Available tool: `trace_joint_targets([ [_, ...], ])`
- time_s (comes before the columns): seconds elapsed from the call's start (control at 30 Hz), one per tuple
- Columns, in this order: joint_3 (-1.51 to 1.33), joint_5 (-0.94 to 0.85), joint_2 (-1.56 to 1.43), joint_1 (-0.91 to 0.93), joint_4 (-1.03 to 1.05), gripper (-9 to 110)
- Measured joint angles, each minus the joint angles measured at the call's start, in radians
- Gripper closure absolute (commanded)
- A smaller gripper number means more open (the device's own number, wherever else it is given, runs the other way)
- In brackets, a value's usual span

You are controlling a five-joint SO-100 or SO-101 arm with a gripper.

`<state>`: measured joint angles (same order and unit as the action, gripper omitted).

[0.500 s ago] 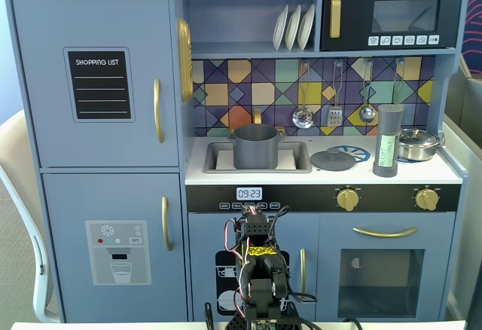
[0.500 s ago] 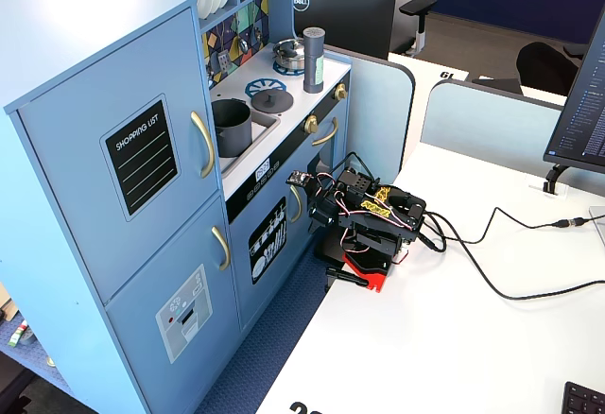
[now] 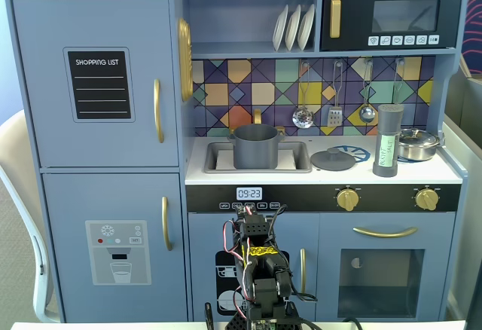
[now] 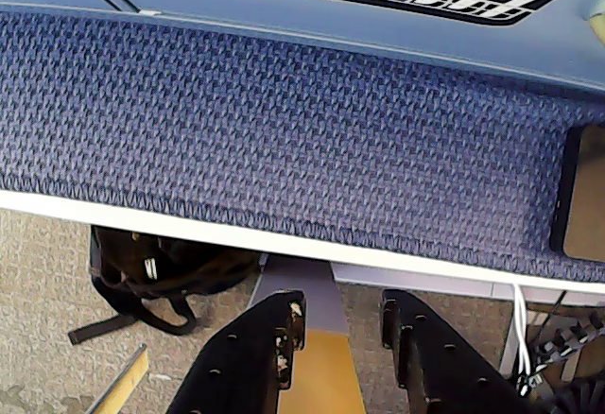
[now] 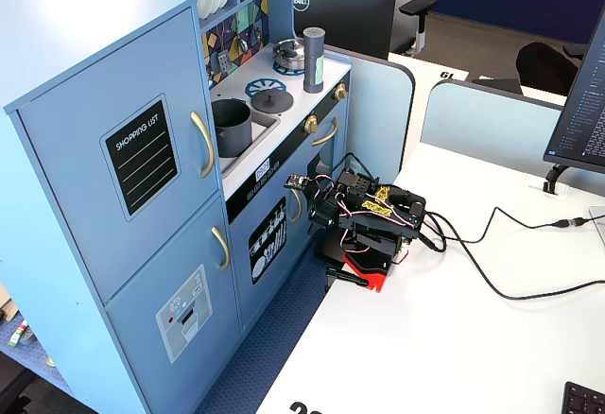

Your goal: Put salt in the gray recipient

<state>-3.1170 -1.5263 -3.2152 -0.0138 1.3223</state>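
Gripper (image 4: 340, 324): empty, fingers slightly parted, pointing down past the desk edge at floor and blue carpet strip; arm folded low on the white desk.
Toy kitchen (image 3: 105, 81): directly ahead of gripper, counter well above it.
Gray recipient (image 3: 256, 146): in the sink, well above gripper, no shaker in it.
Salt (image 3: 387, 140): upright on counter, well above and to the right in a fixed view, beside steel pan (image 3: 418, 144), untouched.
Progress: nothing done; reach, grasp, carry, placement all remain.

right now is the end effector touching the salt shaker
Apart. In a fixed view the salt shaker stands on the counter beside the steel pan, while the folded arm sits far below it; the wrist view shows the end effector empty.
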Motion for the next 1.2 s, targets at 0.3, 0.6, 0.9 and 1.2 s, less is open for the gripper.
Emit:
trace_joint_targets([
  [0.3,0.041,-0.002,0.0,0.048,0.008,101],
  [0.6,0.245,-0.084,0.017,0.426,-0.046,101],
  [0.9,0.44,-0.098,0.184,0.764,-0.344,101],
  [1.2,0.653,-0.078,0.433,0.896,-0.715,101],
])
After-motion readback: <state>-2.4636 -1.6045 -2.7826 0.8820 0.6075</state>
